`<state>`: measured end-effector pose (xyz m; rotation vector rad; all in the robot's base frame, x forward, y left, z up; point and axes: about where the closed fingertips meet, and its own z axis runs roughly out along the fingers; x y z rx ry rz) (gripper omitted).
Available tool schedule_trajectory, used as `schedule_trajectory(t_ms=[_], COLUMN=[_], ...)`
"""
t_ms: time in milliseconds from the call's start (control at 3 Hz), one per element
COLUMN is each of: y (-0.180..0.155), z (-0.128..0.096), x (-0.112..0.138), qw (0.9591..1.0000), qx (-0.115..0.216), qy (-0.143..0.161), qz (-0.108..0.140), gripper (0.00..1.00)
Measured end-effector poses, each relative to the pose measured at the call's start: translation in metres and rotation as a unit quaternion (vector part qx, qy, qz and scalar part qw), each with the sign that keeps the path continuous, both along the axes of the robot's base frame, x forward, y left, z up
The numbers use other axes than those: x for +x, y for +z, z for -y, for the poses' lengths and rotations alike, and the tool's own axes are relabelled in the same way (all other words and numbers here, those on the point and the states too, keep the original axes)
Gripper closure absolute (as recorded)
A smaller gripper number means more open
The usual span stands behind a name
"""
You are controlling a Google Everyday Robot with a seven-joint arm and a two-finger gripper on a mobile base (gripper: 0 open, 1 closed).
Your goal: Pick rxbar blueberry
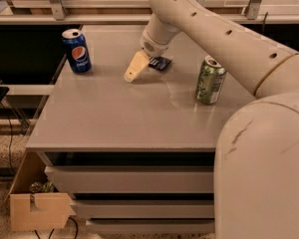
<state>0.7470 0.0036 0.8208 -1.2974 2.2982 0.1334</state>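
Observation:
The rxbar blueberry is a small flat dark navy wrapper lying on the grey table at the back middle. Its left end is partly hidden behind my wrist. My gripper hangs from the white arm that reaches in from the right. Its cream tip sits low over the table, just left of and in front of the bar. It holds nothing that I can see.
A blue Pepsi can stands at the table's back left. A green can stands at the right. A shelf rail runs behind the table. A cardboard box sits on the floor at lower left.

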Motion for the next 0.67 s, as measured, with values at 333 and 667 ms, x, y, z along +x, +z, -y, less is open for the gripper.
schedule_trajectory(t_ms=[333, 667], y=[0.0077, 0.0157], z=[0.0, -0.0001], x=[0.0, 0.0], qw=[1.0, 1.0], qx=[0.0, 0.0], qy=[0.0, 0.0], qz=[0.0, 0.0], gripper=[0.65, 0.88])
